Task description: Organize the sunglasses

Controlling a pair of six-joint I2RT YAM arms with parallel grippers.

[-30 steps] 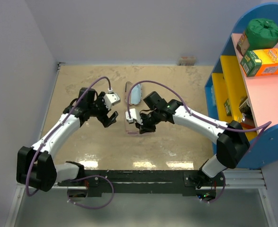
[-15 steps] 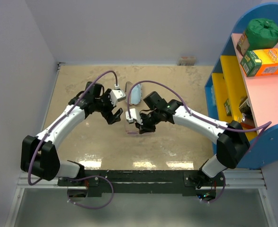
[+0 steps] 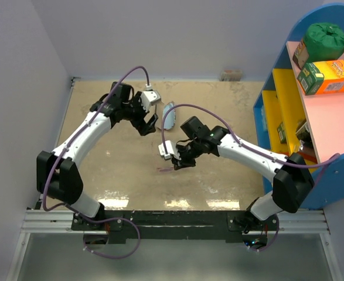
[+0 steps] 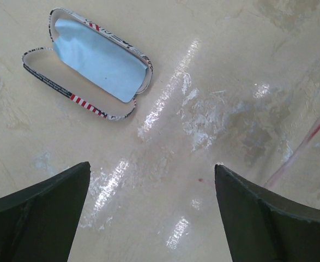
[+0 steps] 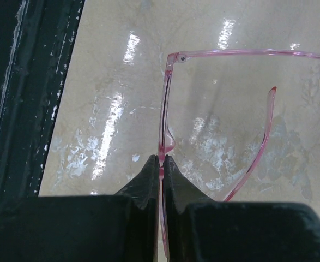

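While case point(image 4: 80, 102) lies open | blue cloth point(image 4: 100, 63) inside | sunglasses point(image 5: 163, 120) in right fingers point(image 5: 138, 188)

Top external looks down from above-behind the arm bases over the table point(image 3: 119, 175). Left wrist view faces down past the left gripper point(image 4: 151, 165) at the case point(image 4: 67, 73) ahead-left of it, shared with the top view. Right wrist view sits tight behind the right gripper point(image 5: 161, 158) on the sunglasses point(image 5: 164, 109).
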